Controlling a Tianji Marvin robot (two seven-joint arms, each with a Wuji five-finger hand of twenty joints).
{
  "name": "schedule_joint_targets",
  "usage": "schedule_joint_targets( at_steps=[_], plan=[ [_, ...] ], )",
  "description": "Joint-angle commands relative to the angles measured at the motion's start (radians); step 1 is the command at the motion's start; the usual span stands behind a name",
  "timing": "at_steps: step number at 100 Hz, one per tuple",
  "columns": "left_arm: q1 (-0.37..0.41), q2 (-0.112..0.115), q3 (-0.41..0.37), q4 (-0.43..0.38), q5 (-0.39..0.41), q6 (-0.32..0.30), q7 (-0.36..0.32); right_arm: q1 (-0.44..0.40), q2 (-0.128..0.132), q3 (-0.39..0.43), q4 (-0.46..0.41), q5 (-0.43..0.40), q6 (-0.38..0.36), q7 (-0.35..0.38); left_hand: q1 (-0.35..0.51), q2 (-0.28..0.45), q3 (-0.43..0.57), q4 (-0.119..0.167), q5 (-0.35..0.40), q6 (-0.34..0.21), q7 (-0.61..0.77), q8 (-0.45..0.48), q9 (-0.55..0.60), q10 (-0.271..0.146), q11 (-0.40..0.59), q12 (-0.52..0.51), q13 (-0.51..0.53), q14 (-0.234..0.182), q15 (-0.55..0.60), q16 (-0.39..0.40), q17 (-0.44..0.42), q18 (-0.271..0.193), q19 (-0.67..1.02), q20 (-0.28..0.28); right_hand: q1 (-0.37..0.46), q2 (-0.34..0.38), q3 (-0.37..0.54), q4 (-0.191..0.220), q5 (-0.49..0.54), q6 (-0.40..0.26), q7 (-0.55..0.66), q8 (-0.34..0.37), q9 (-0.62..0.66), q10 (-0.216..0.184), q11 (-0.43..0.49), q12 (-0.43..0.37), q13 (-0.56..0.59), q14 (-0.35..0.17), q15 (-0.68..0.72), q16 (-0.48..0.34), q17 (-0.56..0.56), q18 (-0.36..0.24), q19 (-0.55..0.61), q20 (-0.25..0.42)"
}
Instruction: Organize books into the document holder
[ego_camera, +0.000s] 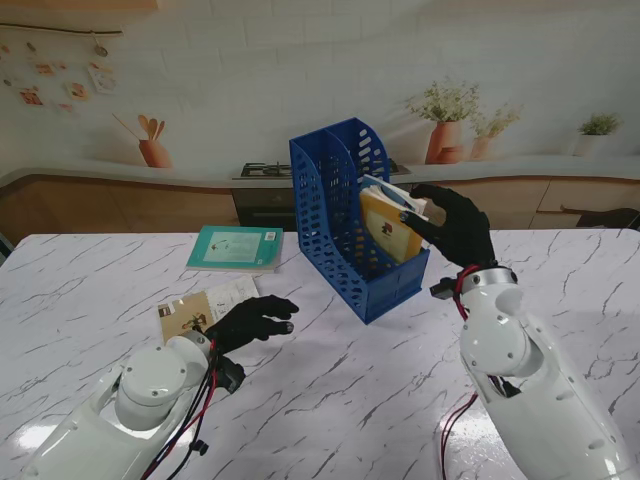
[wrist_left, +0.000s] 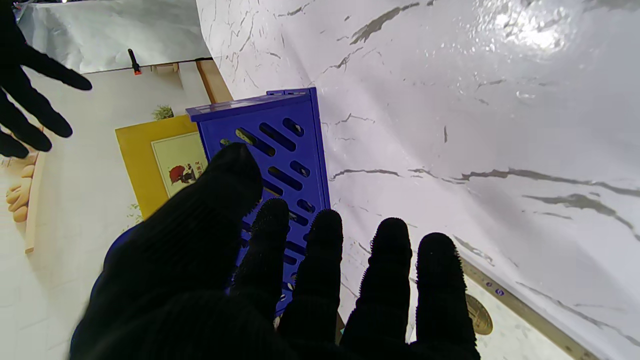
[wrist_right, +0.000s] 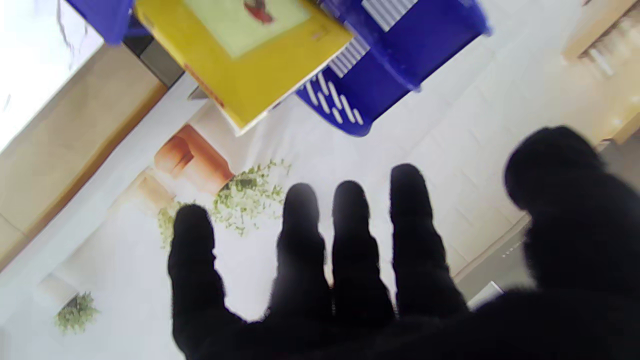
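Yellow book (ego_camera: 388, 226) in blue holder (ego_camera: 340, 215), right hand (ego_camera: 455, 225) beside it

Yellow book (ego_camera: 390, 226) fills the blue holder's (ego_camera: 345, 225) right slot; left slot open.

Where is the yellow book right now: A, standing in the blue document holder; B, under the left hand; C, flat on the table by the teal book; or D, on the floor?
A: the yellow book leans inside the blue document holder, sticking out of its open side, with the right hand just beside it, fingers spread.
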Motion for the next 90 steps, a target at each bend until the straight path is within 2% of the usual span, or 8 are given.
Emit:
schedule_joint_targets(
  at_steps=[1,11,19,43,74,85,90],
  plan=[
    [0.008,-0.005,-0.005,0.001,0.001,-0.030,-0.006,-0.065,0.010,0.002,-0.025,0.010,-0.019,0.018,-0.033,0.005,-0.020,0.021,0.001,-0.040,0.004,0.004,0.021,-0.042,-0.014,-0.010,-0.014,-0.031,-0.023,-0.012,-0.015,-0.055,-0.048,-0.022,-0.006,0.024,-0.030,0.052,-0.014,0.002,-0.025,-0.024,-0.003,-0.012,-0.015,-0.014,-0.024,-0.008,-0.025,-0.022,-0.023,-0.146,-0.012,-0.011],
    [0.013,-0.001,-0.018,-0.001,0.007,-0.030,-0.016,-0.128,0.019,0.027,-0.062,0.005,-0.041,0.044,-0.038,0.005,-0.022,0.019,-0.003,-0.041,0.001,0.003,0.017,-0.042,-0.016,-0.012,-0.023,-0.030,-0.026,-0.016,-0.022,-0.066,-0.064,-0.031,0.003,0.016,-0.038,0.053,0.005,0.003,-0.015,-0.020,0.042,-0.009,0.000,-0.003,0.025,-0.014,-0.004,-0.012,-0.002,-0.139,0.004,-0.004],
    [0.019,0.002,-0.030,-0.004,0.017,-0.032,-0.021,-0.163,0.025,0.040,-0.080,0.008,-0.064,0.064,-0.048,0.009,-0.027,0.017,-0.003,-0.043,-0.002,0.001,0.014,-0.042,-0.019,-0.015,-0.029,-0.033,-0.029,-0.019,-0.025,-0.057,-0.073,-0.036,0.012,0.022,-0.054,0.055,0.023,0.010,-0.003,-0.012,0.091,-0.013,0.048,0.051,0.084,-0.016,0.036,0.022,0.021,-0.134,0.036,0.013],
    [0.036,0.013,-0.071,-0.021,0.066,-0.031,-0.042,-0.254,0.042,0.079,-0.116,0.030,-0.146,0.134,-0.063,0.017,-0.040,0.016,-0.010,-0.050,-0.009,-0.001,0.004,-0.043,-0.035,-0.026,-0.040,-0.039,-0.048,-0.032,-0.041,-0.042,-0.101,-0.051,0.016,0.042,-0.064,0.056,0.045,0.005,0.013,0.000,0.102,-0.012,0.056,0.076,0.112,-0.014,0.053,0.040,0.035,-0.139,0.054,0.019],
    [0.054,0.019,-0.104,-0.045,0.104,-0.014,-0.052,-0.293,0.054,0.086,-0.091,0.070,-0.237,0.193,-0.069,0.026,-0.054,0.017,-0.012,-0.054,-0.016,-0.003,0.005,-0.043,-0.036,-0.027,-0.057,-0.039,-0.065,-0.038,-0.061,-0.060,-0.137,-0.071,0.029,0.058,-0.085,0.060,0.050,0.004,0.024,0.016,0.096,-0.013,0.070,0.102,0.111,-0.011,0.062,0.057,0.030,-0.144,0.054,0.020],
    [0.053,0.022,-0.110,-0.047,0.122,-0.011,-0.054,-0.296,0.054,0.082,-0.077,0.095,-0.252,0.201,-0.073,0.032,-0.060,0.017,-0.010,-0.053,-0.014,0.000,0.012,-0.040,-0.024,-0.015,-0.067,-0.053,-0.075,-0.040,-0.084,-0.087,-0.178,-0.093,0.035,0.062,-0.091,0.062,0.036,0.010,0.016,0.015,0.092,-0.007,0.066,0.104,0.107,-0.005,0.060,0.060,0.026,-0.143,0.051,0.020],
    [0.052,0.022,-0.113,-0.047,0.127,-0.011,-0.056,-0.298,0.055,0.080,-0.072,0.103,-0.256,0.208,-0.072,0.036,-0.063,0.018,-0.010,-0.052,-0.011,0.003,0.006,-0.039,-0.026,-0.011,-0.080,-0.067,-0.088,-0.046,-0.082,-0.099,-0.233,-0.125,0.033,0.067,-0.094,0.062,0.027,0.013,0.010,0.014,0.085,-0.006,0.062,0.104,0.104,-0.002,0.058,0.060,0.026,-0.142,0.050,0.020]
  ],
)
